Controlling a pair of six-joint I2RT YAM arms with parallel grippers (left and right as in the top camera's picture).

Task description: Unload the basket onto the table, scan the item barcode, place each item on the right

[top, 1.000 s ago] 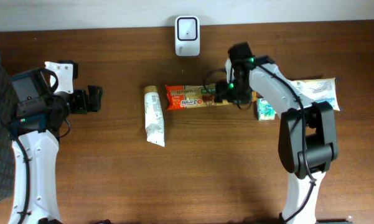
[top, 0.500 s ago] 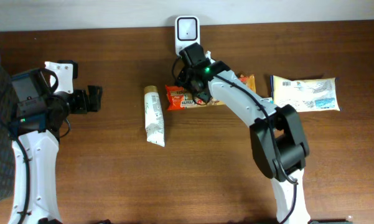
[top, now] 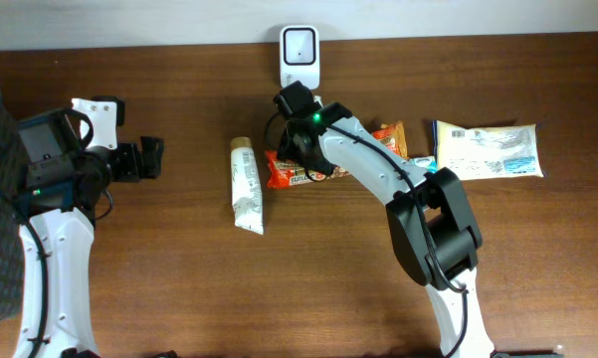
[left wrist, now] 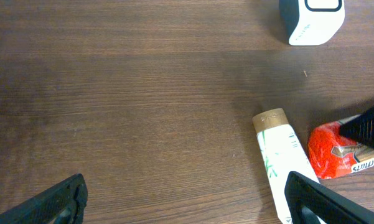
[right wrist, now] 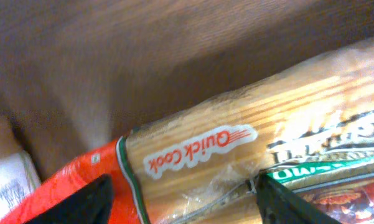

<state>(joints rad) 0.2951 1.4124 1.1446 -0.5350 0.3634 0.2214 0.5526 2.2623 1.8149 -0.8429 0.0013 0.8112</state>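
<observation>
Since the pasta packet (top: pixel 297 176) lies just in front of the scanner (top: pixel 299 57), long axis trailing off rightward from it, my right gripper (right wrist: pixel 185 198) straddles the scanner-side end, jaws part-spread; whether they pinch it I cannot tell.

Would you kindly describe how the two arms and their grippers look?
The left arm and right arm both have white link shells with black joint housings. A black cable loops at the left wrist, and a small green light glows on the right arm. The gripper fingers are black and wedge-shaped.
</observation>
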